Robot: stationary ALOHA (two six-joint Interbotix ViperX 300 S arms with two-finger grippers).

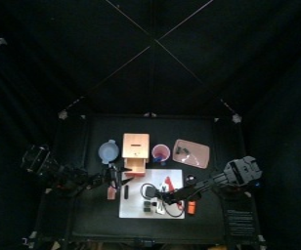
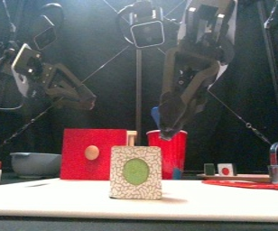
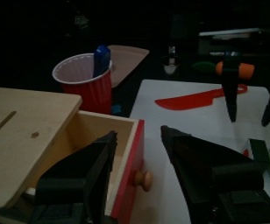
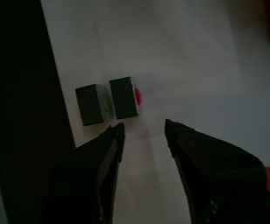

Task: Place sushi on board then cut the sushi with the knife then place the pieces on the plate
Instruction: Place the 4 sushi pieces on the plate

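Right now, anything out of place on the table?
Only mildly: the red knife lies loose on the white board rather than in the red cup. Two sushi pieces sit close to the board's edge. Nothing looks spilled or damaged.

back row on table (image 1: pixel 81 200), left to right: bowl (image 1: pixel 107 151), box with drawer (image 1: pixel 136 153), cup (image 1: pixel 160 151), tray (image 1: pixel 193 151). bowl just beside box; cup between box and tray. toy knife (image 2: pixel 156 115) upright in cup.

cutting board (image 1: pixel 130 209) in front of that row, mid-table, toward table's front edge.

on board:
- loose knife (image 3: pixel 196 101) lying flat in the back part, in front of cup and tray.
- one sushi piece (image 2: pixel 135 171) upright near front edge, in line with box behind it.
- one more sushi piece, just behind the upright one.
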